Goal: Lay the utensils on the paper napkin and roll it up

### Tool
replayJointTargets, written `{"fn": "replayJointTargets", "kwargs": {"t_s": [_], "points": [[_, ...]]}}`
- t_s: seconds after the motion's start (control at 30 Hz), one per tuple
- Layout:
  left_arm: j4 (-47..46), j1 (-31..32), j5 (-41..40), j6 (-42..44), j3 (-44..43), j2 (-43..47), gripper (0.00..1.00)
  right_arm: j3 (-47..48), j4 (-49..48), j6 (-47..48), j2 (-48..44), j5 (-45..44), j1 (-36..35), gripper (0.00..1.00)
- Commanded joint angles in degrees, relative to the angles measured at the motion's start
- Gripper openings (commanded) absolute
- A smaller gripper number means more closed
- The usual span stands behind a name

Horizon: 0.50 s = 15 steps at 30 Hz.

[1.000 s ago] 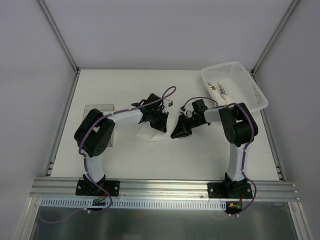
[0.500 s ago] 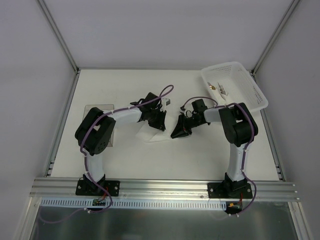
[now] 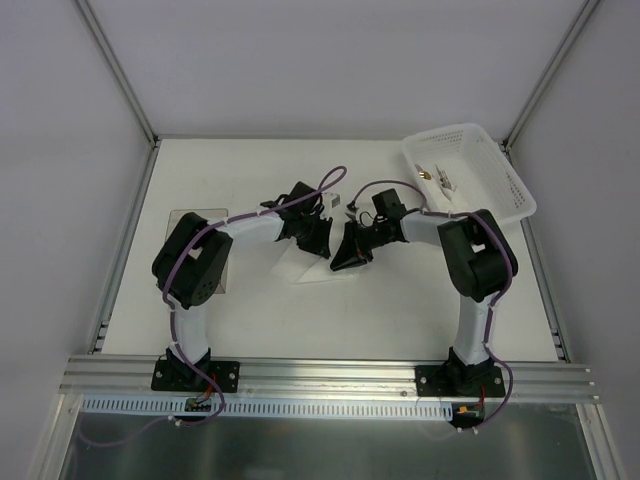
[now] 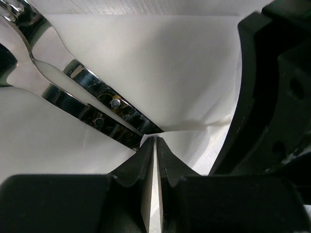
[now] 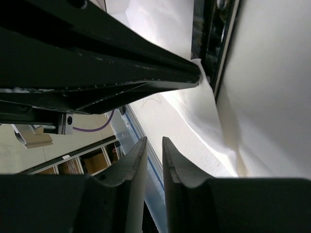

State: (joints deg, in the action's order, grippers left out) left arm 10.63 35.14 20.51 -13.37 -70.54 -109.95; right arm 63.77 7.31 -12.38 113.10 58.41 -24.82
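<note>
The paper napkin (image 3: 300,270) lies white at mid-table, partly under both grippers. In the left wrist view the napkin (image 4: 146,58) carries two shiny silver utensils (image 4: 92,104) side by side, a fork head at the top left. My left gripper (image 4: 155,138) is shut on a folded edge of the napkin, just by the handle ends; from above the left gripper (image 3: 318,240) is over the napkin's far side. My right gripper (image 3: 345,262) is at the napkin's right edge, close to the left one. The right gripper (image 5: 150,141) is closed to a narrow empty slit, with the napkin (image 5: 204,121) just beyond it.
A white lattice basket (image 3: 500,185) stands at the back right with small metal pieces (image 3: 437,178) in it. A clear plastic box (image 3: 190,215) lies at the left, partly under the left arm. The metal rail runs along the table's near edge.
My right gripper has moved left and a little away from me, up to the left gripper and the napkin's edge. The left gripper has shifted only slightly.
</note>
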Motion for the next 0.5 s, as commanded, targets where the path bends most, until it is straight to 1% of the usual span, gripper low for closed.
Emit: {"fn": "replayJointTargets", "kwargs": {"t_s": [0.0, 0.2, 0.37, 0.47], "points": [[-0.53, -0.68, -0.04, -0.52, -2.05, -0.53, 0.06, 1.71, 0.42, 0.69, -0.34, 0.83, -0.76, 0.21], [-0.61, -0.86, 0.23, -0.78, -2.23, -0.53, 0.08, 2.06, -0.37, 0.69, 3.44, -0.58, -0.76, 0.19], [-0.53, -1.03, 0.23, -1.31, -1.53, 0.7, 0.13, 2.06, -1.07, -0.27, 4.76, -1.19, -0.76, 0.19], [-0.53, -0.95, -0.12, -2.01, -0.39, 3.68, 0.17, 2.33, -1.07, -0.89, 5.55, -1.37, -0.67, 0.18]]}}
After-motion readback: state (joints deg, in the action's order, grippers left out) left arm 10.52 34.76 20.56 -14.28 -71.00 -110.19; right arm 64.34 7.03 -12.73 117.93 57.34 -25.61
